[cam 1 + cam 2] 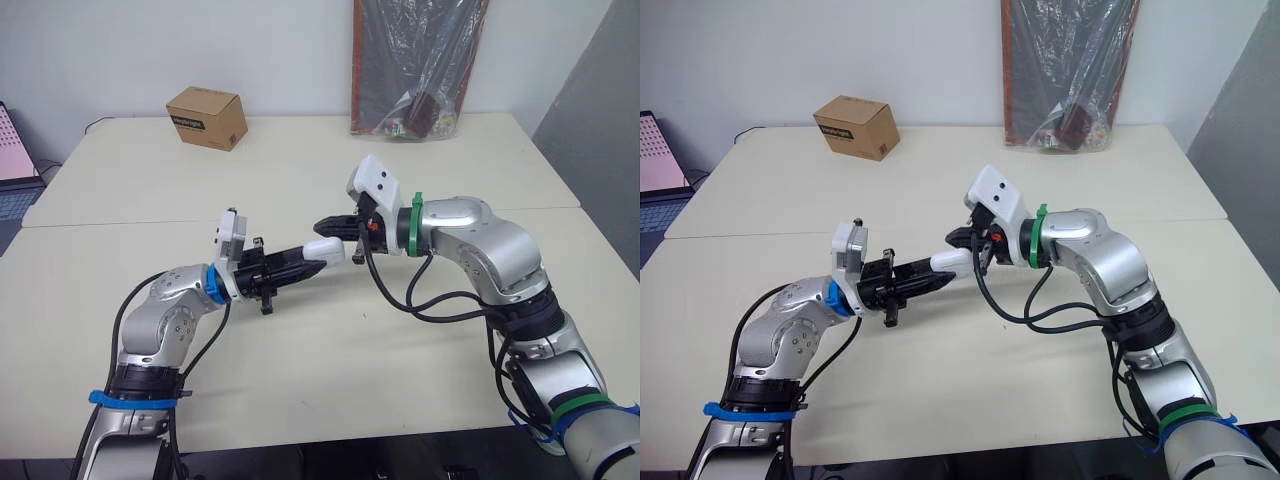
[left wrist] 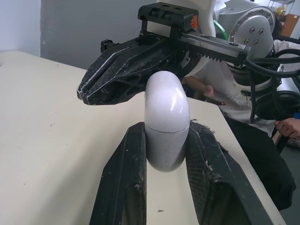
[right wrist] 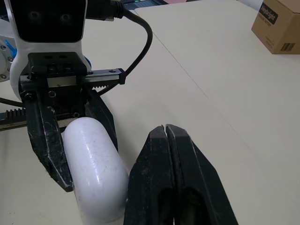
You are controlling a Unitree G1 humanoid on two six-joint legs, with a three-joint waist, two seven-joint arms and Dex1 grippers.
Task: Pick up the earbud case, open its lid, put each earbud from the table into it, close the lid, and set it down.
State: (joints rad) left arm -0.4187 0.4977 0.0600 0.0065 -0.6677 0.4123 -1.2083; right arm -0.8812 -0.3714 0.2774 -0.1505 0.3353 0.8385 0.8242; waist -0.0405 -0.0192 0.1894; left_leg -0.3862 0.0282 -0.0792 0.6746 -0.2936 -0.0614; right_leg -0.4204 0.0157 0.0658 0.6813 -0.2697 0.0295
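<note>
The greatest risk is judged to be the earbud case [image 2: 166,122] being levered out of its grip. Its shell is smooth and rounded, and only the lower half is clamped between the left fingers [image 2: 124,178], so a sideways push on the lid [image 2: 165,96] could twist it loose and drop it onto the worktop [image 1: 300,370] below. A second risk is that the lid is pinned shut, since the seam is seen about level with the left fingertips. The right fingers [image 3: 187,168] are pressed together with no gap, so the lid can only be nudged, not pinched. The case is held clear of the worktop, its domed lid end jutting past the left fingertips, with the right fingertips just beside that end, whether touching cannot be told.
</note>
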